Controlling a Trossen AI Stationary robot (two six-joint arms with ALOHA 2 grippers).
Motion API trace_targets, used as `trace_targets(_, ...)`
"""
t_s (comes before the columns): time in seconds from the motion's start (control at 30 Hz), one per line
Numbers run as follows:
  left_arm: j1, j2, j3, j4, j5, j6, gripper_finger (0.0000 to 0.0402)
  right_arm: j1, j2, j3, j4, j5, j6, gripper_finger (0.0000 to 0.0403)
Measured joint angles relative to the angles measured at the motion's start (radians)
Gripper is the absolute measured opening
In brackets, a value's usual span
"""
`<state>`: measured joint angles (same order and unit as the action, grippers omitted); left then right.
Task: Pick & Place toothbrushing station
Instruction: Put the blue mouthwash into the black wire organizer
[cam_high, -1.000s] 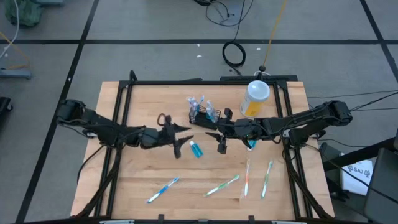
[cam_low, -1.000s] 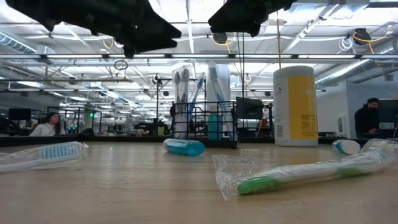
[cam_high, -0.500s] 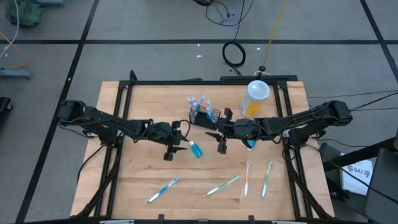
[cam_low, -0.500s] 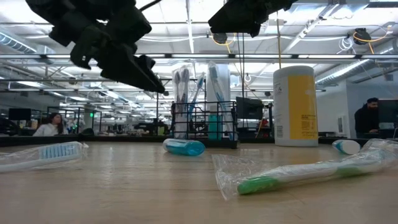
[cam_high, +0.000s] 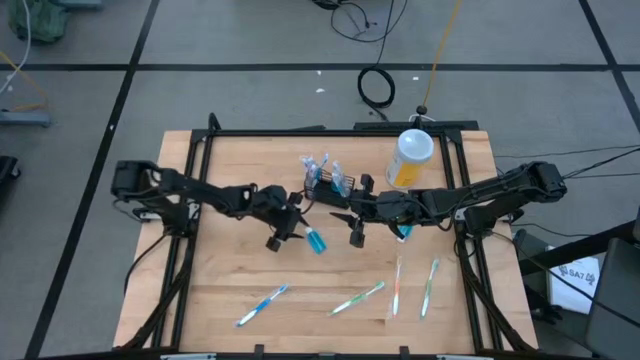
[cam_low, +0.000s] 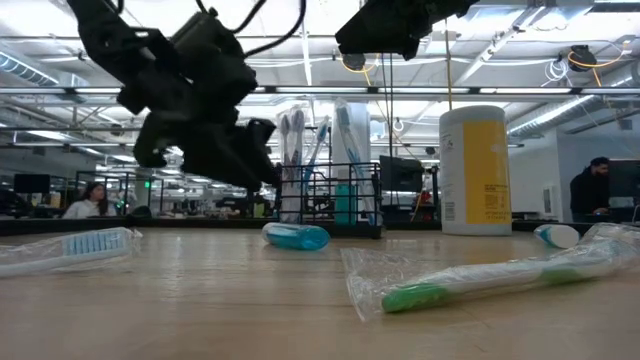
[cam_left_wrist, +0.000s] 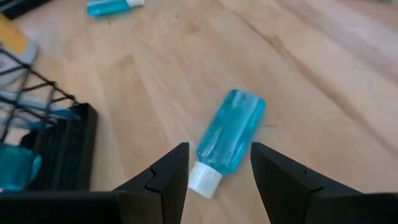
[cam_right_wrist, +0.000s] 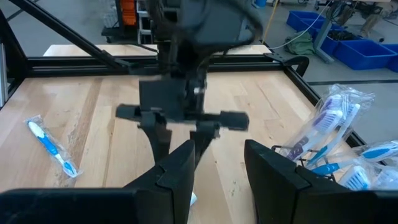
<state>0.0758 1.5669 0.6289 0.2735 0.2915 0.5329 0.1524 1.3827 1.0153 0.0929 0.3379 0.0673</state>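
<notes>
The toothbrushing station, a black wire caddy (cam_high: 325, 184) with wrapped toothbrushes upright in it, stands on its base at the table's middle far side (cam_low: 330, 200). A clear blue bottle with a white cap (cam_high: 316, 240) lies on its side just near of the caddy. My left gripper (cam_high: 290, 228) slants down over it, open, its fingers on either side of the cap end (cam_left_wrist: 204, 180), apart from it. My right gripper (cam_high: 345, 220) hangs open, higher up, right of the bottle, with nothing between its fingers (cam_right_wrist: 217, 149).
A tall yellow bottle with a white lid (cam_high: 410, 157) stands at the far right. A small blue tube (cam_high: 403, 232) lies under the right arm. Several wrapped toothbrushes (cam_high: 358, 297) lie along the near side. A black frame (cam_high: 330, 130) rims the table.
My left gripper has sunk toward the blue bottle, tipping its fingers downward and rolling about its own line, and stays open. The bottle, the caddy and my right gripper have kept still.
</notes>
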Motion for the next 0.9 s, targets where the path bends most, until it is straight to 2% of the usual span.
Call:
trace_targets(0.2,0.055,0.112,0.001,0.090,0.049,0.087,0.0179,0.000,0.000,0.000,-0.001,0.000,0.000,0.0132)
trace_targets(0.43,0.126,0.183,0.004,0.130,0.211,0.075,0.0179,-0.001,0.000,0.000,-0.009,0.000,-0.002,0.0132)
trace_targets(0.53,0.136,0.208,0.005,0.149,0.248,0.066,0.0179,-0.001,0.000,0.000,-0.008,0.000,-0.003,0.0132)
trace_targets(0.77,0.138,0.287,0.024,0.179,0.272,0.078,0.0179,-0.001,0.000,0.000,-0.010,0.000,-0.002,0.0132)
trace_targets(0.9,0.138,0.298,0.024,0.189,0.282,0.087,0.0158,-0.001,0.000,0.000,-0.008,0.000,-0.002,0.0132)
